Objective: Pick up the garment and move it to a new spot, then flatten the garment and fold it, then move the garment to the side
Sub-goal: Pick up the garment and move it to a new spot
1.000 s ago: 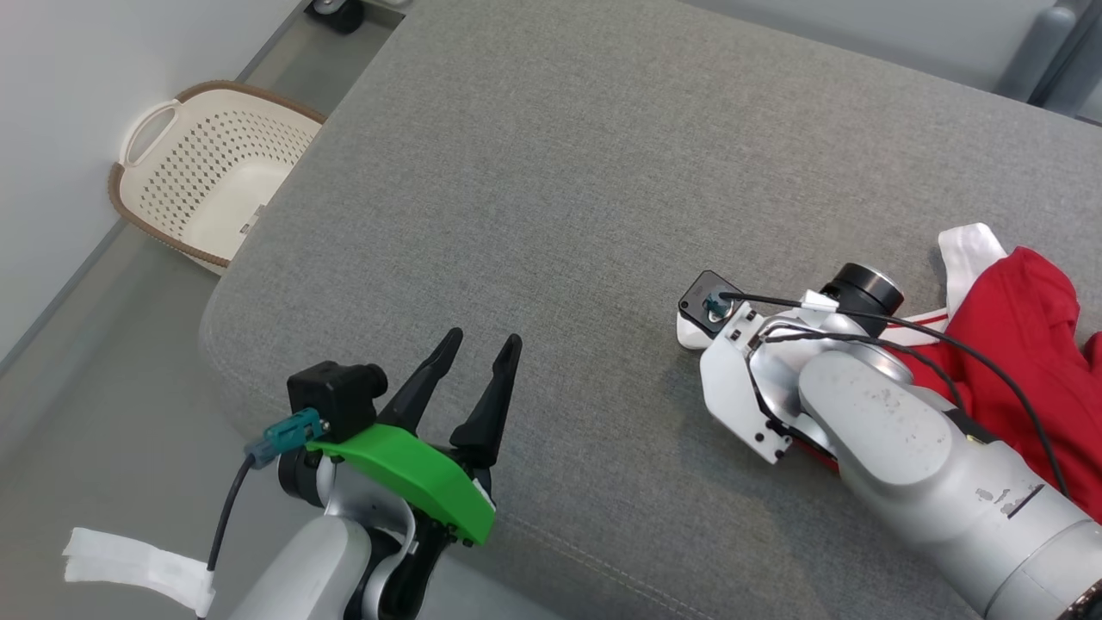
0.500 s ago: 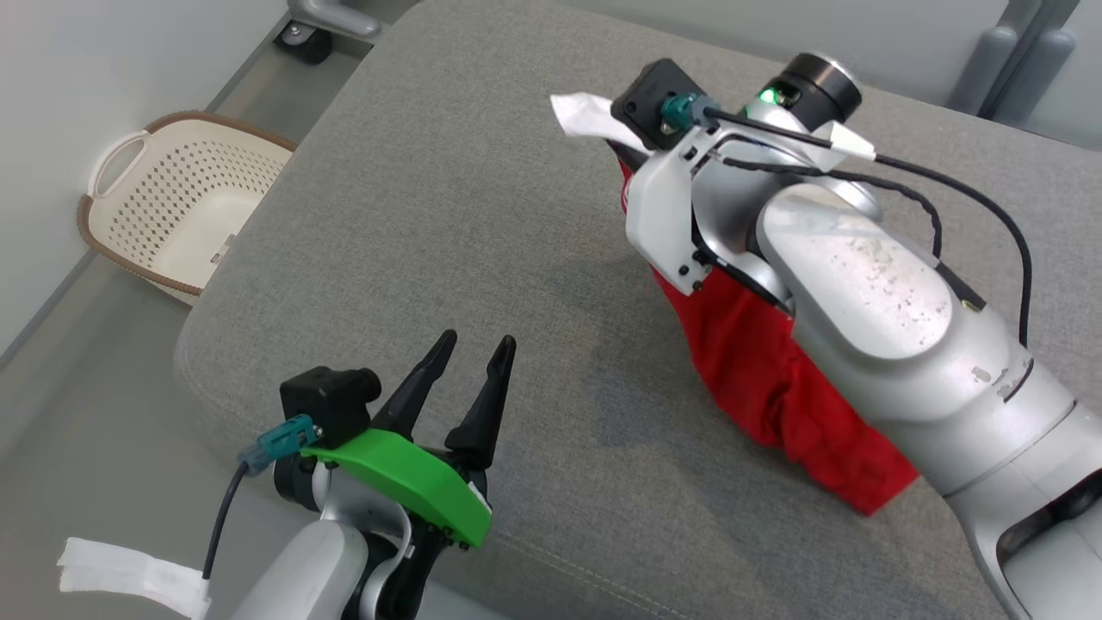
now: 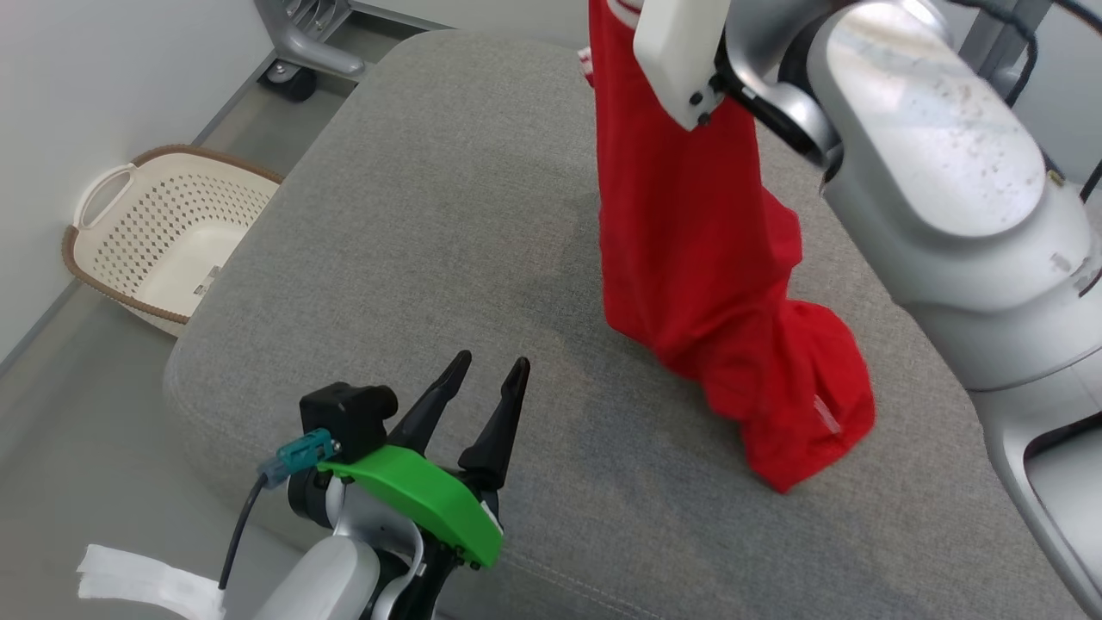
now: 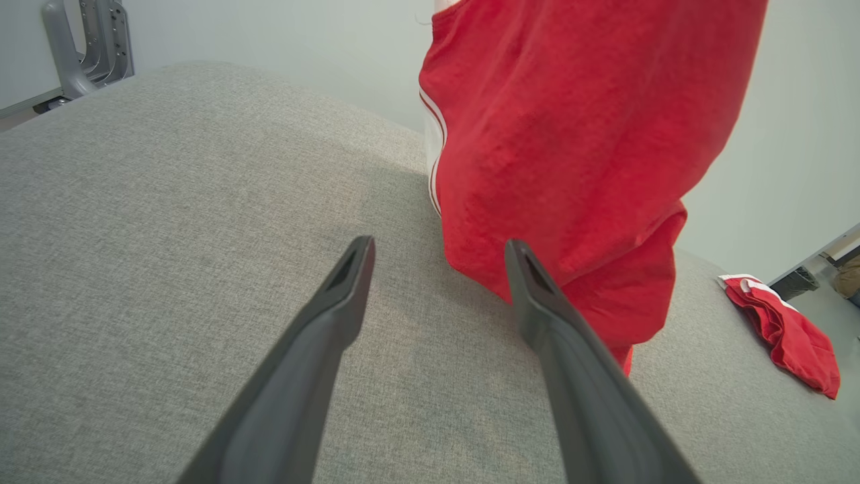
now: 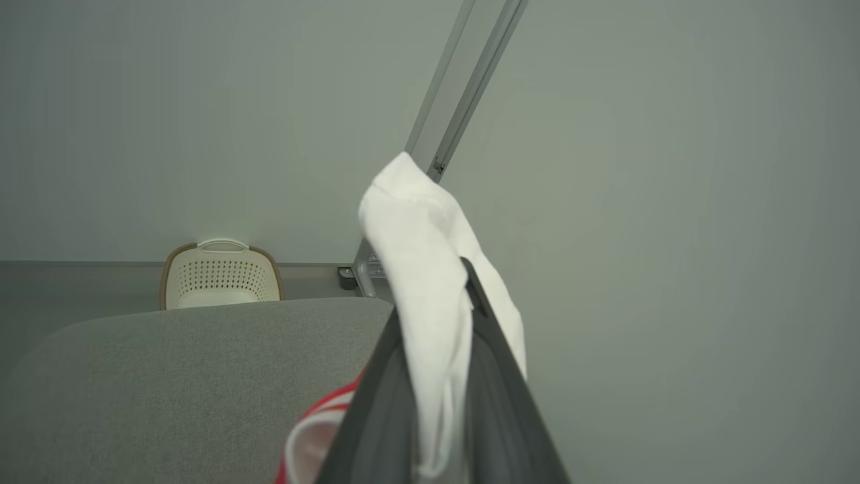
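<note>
The garment point(image 3: 689, 250) is red with white trim and hangs in a long bunch over the grey cushion point(image 3: 430, 215); its lower end rests on the fabric. My right gripper point(image 5: 443, 289) is shut on the garment's white trim point(image 5: 430, 242), high above the cushion. In the head view the right arm's pale wrist housing point(image 3: 680, 52) covers the garment's top. My left gripper point(image 3: 491, 366) stands open near the cushion's front edge, left of the garment and apart from it. From the left wrist, the garment point(image 4: 571, 134) hangs just beyond the open left gripper point(image 4: 438, 249).
A cream perforated basket point(image 3: 164, 250) stands on the floor to the cushion's left. A metal stand foot with a caster point(image 3: 301, 52) is at the back left. A second red cloth point(image 4: 786, 329) lies near the cushion's far right edge.
My right arm has risen with the garment, lifting it off the cushion until it hangs with only its lower end resting there. The head camera has shifted. The left gripper has stayed open in place.
</note>
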Motion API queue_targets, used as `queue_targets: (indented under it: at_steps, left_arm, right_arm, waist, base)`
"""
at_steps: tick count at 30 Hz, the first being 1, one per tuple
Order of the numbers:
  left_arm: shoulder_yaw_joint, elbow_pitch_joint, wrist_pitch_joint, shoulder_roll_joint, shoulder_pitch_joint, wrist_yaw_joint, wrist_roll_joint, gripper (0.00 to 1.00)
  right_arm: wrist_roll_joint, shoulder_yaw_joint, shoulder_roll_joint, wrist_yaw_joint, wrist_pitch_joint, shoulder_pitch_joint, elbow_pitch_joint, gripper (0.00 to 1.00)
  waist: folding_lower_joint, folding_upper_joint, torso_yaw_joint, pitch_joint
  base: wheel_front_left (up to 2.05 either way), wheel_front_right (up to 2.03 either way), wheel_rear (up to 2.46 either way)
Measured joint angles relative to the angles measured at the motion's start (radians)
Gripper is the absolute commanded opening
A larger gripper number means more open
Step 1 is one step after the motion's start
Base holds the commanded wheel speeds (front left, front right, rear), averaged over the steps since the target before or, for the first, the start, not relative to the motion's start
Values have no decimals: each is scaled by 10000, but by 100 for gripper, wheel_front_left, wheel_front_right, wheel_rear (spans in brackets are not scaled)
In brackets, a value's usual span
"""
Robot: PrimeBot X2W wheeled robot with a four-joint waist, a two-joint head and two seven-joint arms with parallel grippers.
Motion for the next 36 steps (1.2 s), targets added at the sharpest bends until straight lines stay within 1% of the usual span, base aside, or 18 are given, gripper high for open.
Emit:
queue_targets:
  at_steps: [3,6,9,12,15,17,20,22,25,30,34,36]
  left_arm:
    - [-35,-6,15,0,60,0,0,100]
    - [-15,-59,35,21,97,0,0,100]
    - [-13,-165,36,23,99,2,0,100]
    - [15,-213,36,36,110,4,0,100]
    - [123,-265,36,48,159,19,0,100]
    - [196,-290,35,71,228,42,0,100]
    - [224,-332,33,90,340,52,0,100]
    - [259,-378,29,123,362,59,0,100]
    - [288,-523,31,198,445,84,0,100]
    - [314,-600,35,272,459,84,0,100]
    - [326,-640,35,280,460,86,0,100]
    - [305,-660,38,280,461,86,0,100]
  right_arm:
    - [10,-403,-38,-71,4,-540,-19,0]
    - [8,-918,-171,-378,67,-1153,-8,0]
    - [-19,-1398,-656,-658,257,-1762,48,0]
    - [-98,-1778,-1258,-840,420,-2052,261,0]
    - [-100,-1979,-1801,-932,700,-1974,600,0]
    - [-98,-2027,-2146,-986,894,-1682,773,0]
    - [-29,-2134,-2637,-993,1068,-807,974,0]
    - [67,-2219,-2813,-997,1076,-130,1003,0]
    - [418,-2378,-2874,-1047,1112,611,886,0]
    - [752,-2694,-2945,-1104,930,1562,167,0]
    - [1043,-2976,-3160,-1277,652,2339,-627,0]
    - [1191,-3172,-3239,-1453,520,3062,-1181,0]
  waist:
    - [0,1,-58,-95]
    - [0,0,-141,-153]
    - [0,0,-226,-172]
    - [0,0,-337,-180]
    - [0,0,-479,-177]
    - [0,0,-594,-170]
    - [0,0,-782,-142]
    - [0,0,-923,-120]
    - [0,0,-1162,-71]
    - [0,0,-1616,36]
    - [0,1,-1985,116]
    - [0,0,-2249,158]
  base:
    - [0,0,0]
    - [0,0,0]
    - [0,0,0]
    - [0,0,0]
    - [0,0,0]
    - [0,0,0]
    - [0,0,0]
    - [0,0,0]
    - [0,0,0]
    - [0,0,0]
    - [0,0,0]
    - [0,0,0]
